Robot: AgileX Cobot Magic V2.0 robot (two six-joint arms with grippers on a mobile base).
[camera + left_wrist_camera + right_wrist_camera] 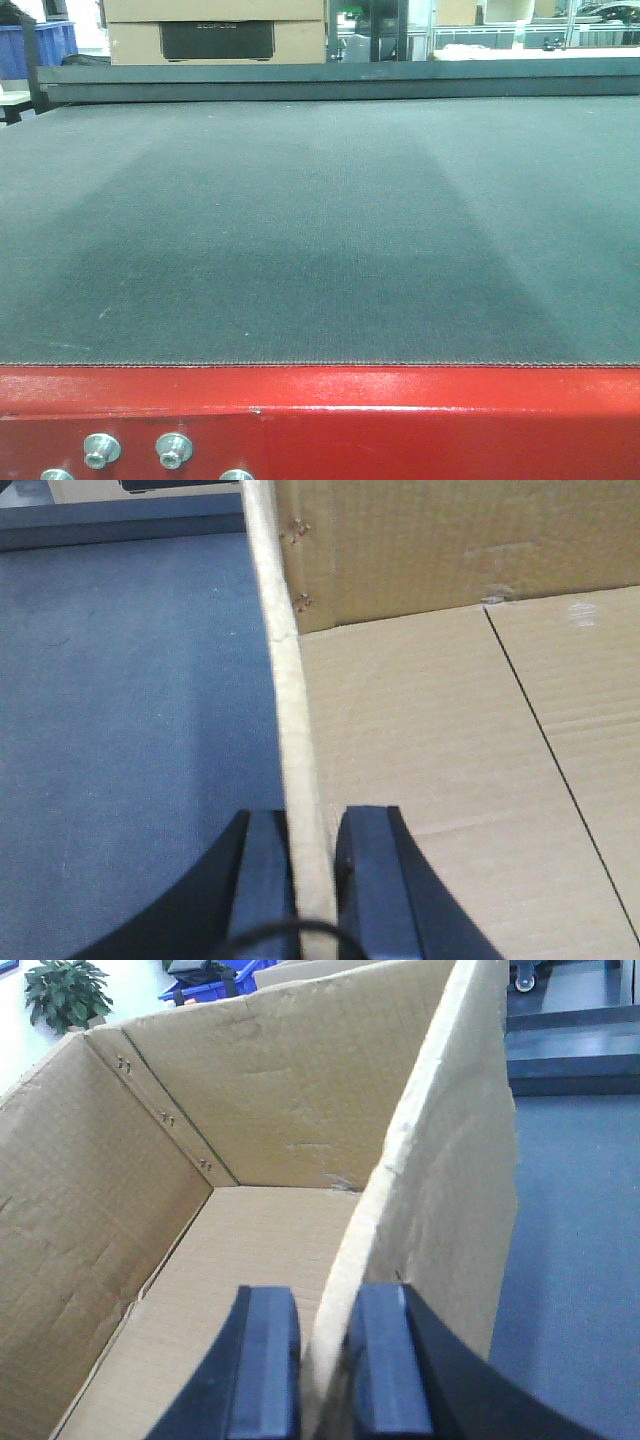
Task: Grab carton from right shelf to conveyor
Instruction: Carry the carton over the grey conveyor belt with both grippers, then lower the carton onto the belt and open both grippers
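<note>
1. Carton [250,1090]: open-topped, empty, staples at its corner seam.
2. Left gripper [315,825]: fingers closed tight on 1 carton wall.
3. Right gripper [325,1300]: fingers pinching another carton wall.
4. Conveyor [320,220]: grey belt lies outside both gripped carton walls; cannot tell if they touch.

My left pincer [316,830]: two matte black, flat-faced fingers [262,880], thin black cable [290,927] lower centre. My right pincer [323,1310]: identical black fingers [265,1360].
</note>
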